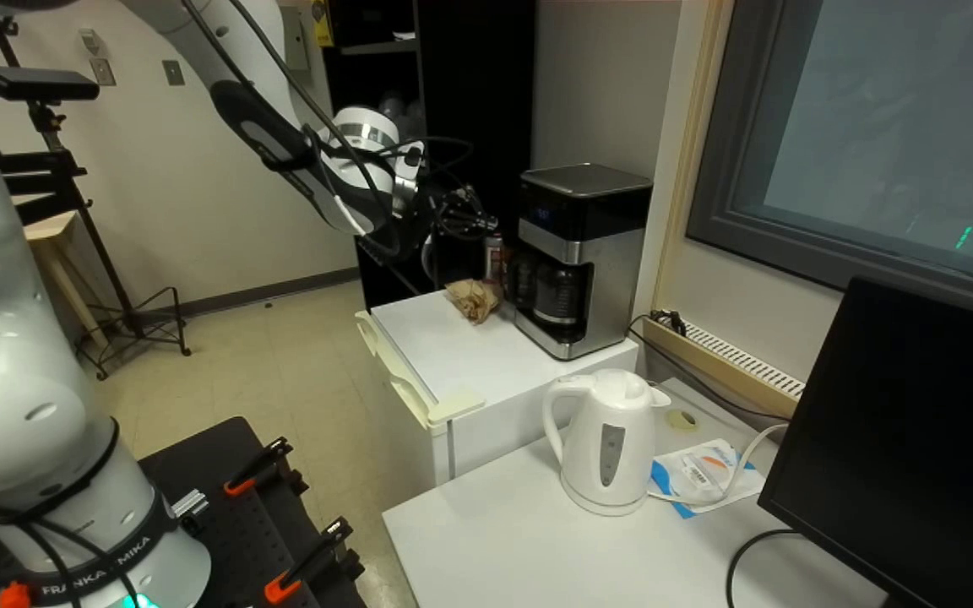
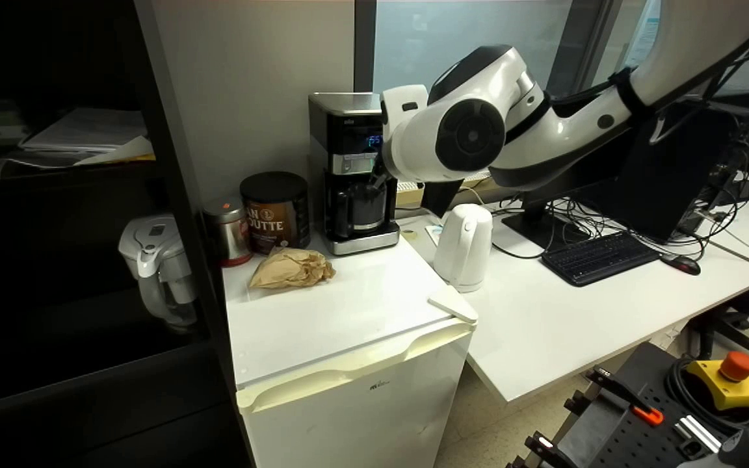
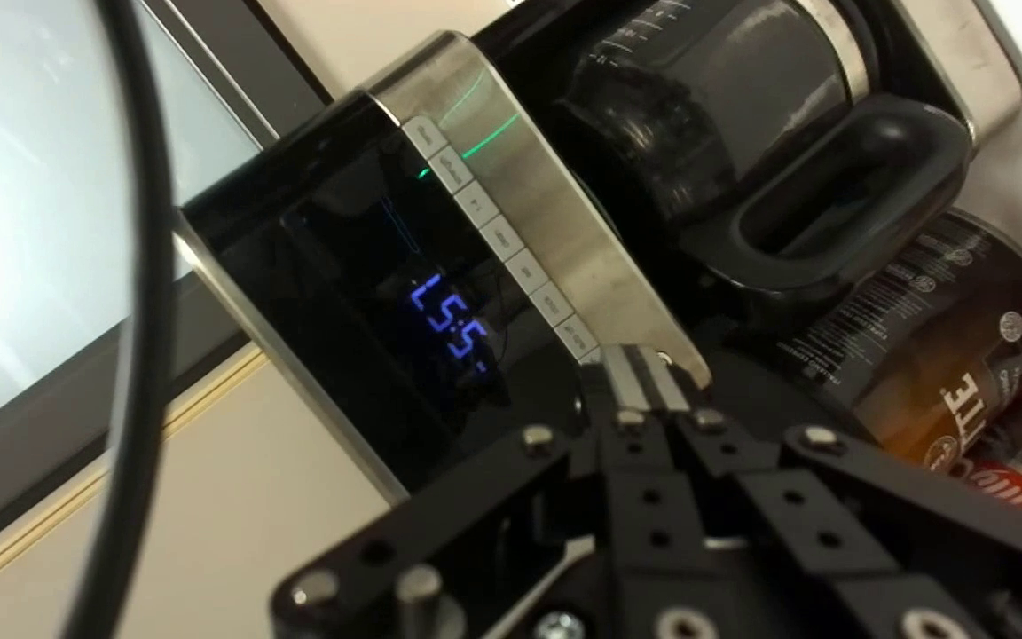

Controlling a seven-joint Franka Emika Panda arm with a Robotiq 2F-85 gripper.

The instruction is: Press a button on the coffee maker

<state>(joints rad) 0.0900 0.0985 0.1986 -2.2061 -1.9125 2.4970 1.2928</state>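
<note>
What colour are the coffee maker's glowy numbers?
Blue; the glowing numbers on the coffee maker show best in the wrist view.

Brushed-metal coffee maker (image 1: 613, 274) with glossy display panel (image 3: 378, 293), smooth plastic kettle (image 1: 589, 443), crumpled paper bag (image 2: 291, 268)

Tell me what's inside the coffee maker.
A carafe stands in the lower opening of the coffee maker; whether it holds coffee, I can't tell. The carafe hides much of the opening's back, and the closed top covers whatever is inside there.
</note>
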